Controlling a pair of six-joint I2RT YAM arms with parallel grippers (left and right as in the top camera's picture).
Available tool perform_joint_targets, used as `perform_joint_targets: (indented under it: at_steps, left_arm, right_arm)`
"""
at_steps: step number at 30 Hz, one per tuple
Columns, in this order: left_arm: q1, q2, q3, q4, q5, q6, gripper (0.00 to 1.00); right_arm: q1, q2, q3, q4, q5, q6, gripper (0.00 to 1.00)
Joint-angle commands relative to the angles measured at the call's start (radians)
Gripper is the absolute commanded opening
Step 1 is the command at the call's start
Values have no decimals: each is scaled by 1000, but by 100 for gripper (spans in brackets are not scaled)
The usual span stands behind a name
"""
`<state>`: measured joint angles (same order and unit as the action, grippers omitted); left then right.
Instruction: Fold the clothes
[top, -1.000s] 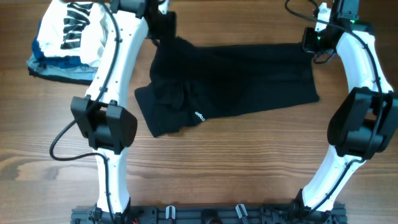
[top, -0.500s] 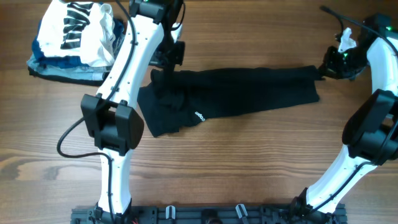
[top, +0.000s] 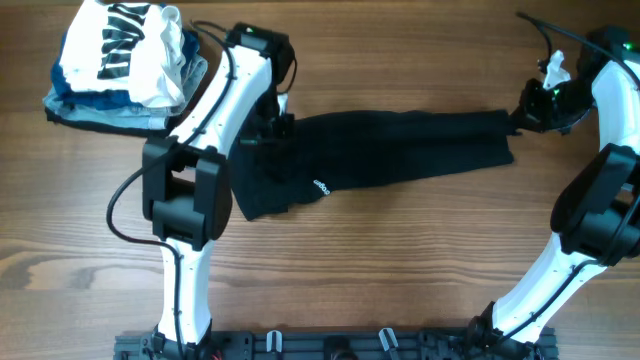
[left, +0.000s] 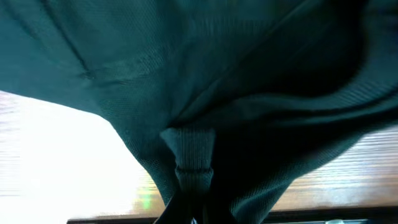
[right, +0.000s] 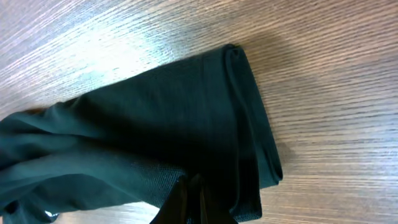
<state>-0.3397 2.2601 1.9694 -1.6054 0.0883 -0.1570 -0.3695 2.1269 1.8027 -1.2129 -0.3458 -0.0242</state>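
Observation:
The black T-shirt (top: 400, 150) lies in a long folded band across the middle of the table, with its small white label (top: 321, 186) near the left end. My left gripper (top: 275, 125) is shut on the shirt's ribbed edge (left: 194, 155) at the left end. My right gripper (top: 520, 115) is shut on the shirt's right end, whose folded hem (right: 249, 118) shows in the right wrist view. Both hold the cloth low over the table.
A pile with a white garment with black lettering (top: 125, 45) on light-blue denim pieces (top: 95, 110) sits at the back left corner. Bare wooden table (top: 400, 270) lies in front of the shirt.
Both grippers have carried the shirt's far edge toward the front, folding it from a wide sheet into a narrow band. The left gripper has come down and forward.

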Motion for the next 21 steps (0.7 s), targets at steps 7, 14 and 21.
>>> perform_joint_targets:
  at_steps: [7, 14, 21]
  left_arm:
    - [-2, 7, -133, 29, 5, -8, 93]
    - [54, 1, -129, 77, -82, -13, 100]
    - [167, -157, -129, 148, -82, -12, 100]
  right_arm:
    - [-1, -23, 1, 44, 114, -49, 68]
    - [0, 6, -74, 193, 85, -261, 79]
    - [10, 106, -126, 203, 47, -261, 67]
